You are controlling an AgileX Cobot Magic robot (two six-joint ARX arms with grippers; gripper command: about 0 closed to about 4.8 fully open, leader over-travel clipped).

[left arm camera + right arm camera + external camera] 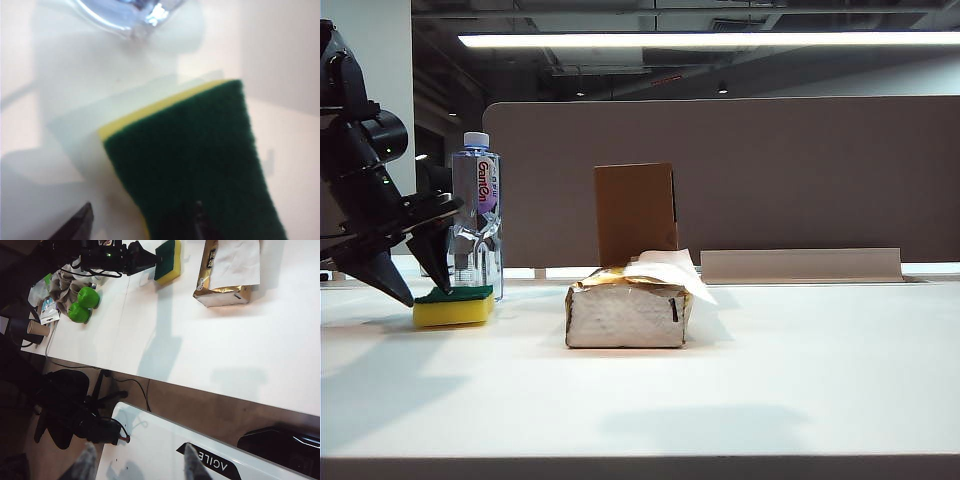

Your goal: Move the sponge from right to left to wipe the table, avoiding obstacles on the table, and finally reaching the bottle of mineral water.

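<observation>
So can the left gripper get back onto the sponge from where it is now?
Probably yes. The left gripper hangs right at the sponge, jaws apart, one tip over its green top and the other off its edge. Nothing lies between them; the bottle of mineral water stands just behind.

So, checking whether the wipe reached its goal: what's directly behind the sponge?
The bottle of mineral water stands just behind the sponge, its base hidden by it. The left pincer hovers open over the sponge; contact between sponge and bottle can't be told.
</observation>
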